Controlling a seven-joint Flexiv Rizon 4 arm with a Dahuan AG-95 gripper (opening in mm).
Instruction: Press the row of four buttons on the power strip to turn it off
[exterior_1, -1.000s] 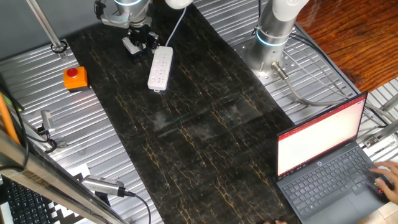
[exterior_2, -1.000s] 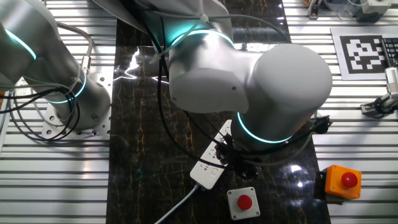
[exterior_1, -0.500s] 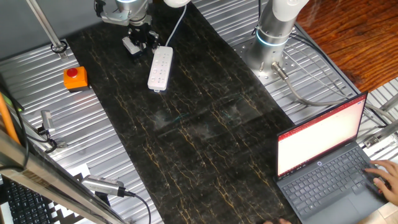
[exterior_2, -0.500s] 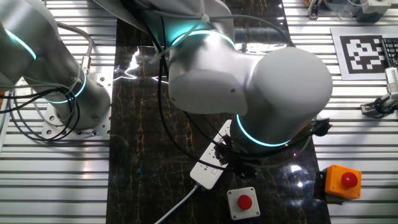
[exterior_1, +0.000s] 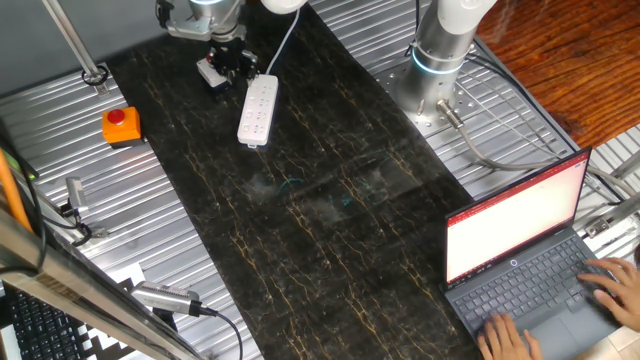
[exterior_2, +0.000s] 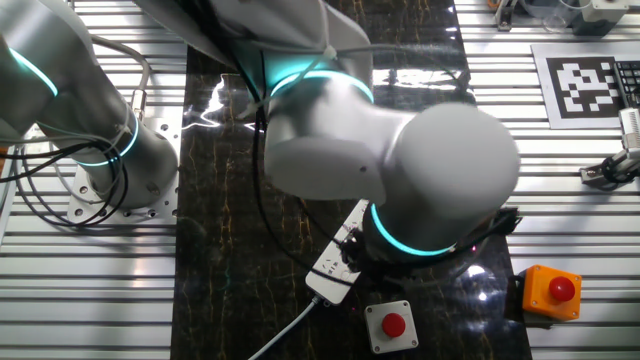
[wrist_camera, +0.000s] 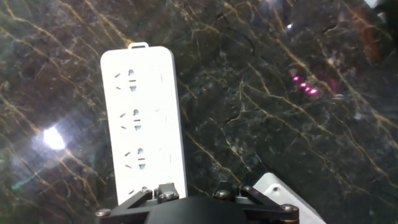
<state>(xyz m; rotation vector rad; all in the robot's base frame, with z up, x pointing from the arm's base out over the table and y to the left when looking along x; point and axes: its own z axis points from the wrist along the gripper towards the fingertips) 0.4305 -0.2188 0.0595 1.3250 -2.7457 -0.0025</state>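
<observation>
**Claw drifting at the cable end of the strip, no press yet**

Seen against half a second ago: a slight shift of the claw (exterior_1: 228, 66) at the cable end of the power strip (exterior_1: 257, 110), away from the strip's far end in one fixed view. In the other fixed view, the big wrist joint now slid further over the power strip (exterior_2: 335, 270), hiding more of its white face than before. No movement of the strip itself; same slant on the dark worktop (exterior_1: 330, 200). Away from the strip, a second hand (exterior_1: 505, 340) newly at the laptop (exterior_1: 520, 250).

Meaning for the task, as a judgement: still lining up, not pressing. No sign of contact with the row of four buttons (wrist_camera: 163, 115), faint marks down the strip's right edge in the hand view, three of them made out there.

Pose: wrist pointed down at the worktop, hanging over the cable end of the strip, camera looking along the power strip (wrist_camera: 140, 124) with three sockets showing. Only the claw's black base visible at the bottom of that view; fingers in sight in one fixed view, partly open.

Beside the strip's cable end: a small white plate with a red button (exterior_2: 388, 325). Further from the strip: the orange box (exterior_1: 121, 123).
</observation>
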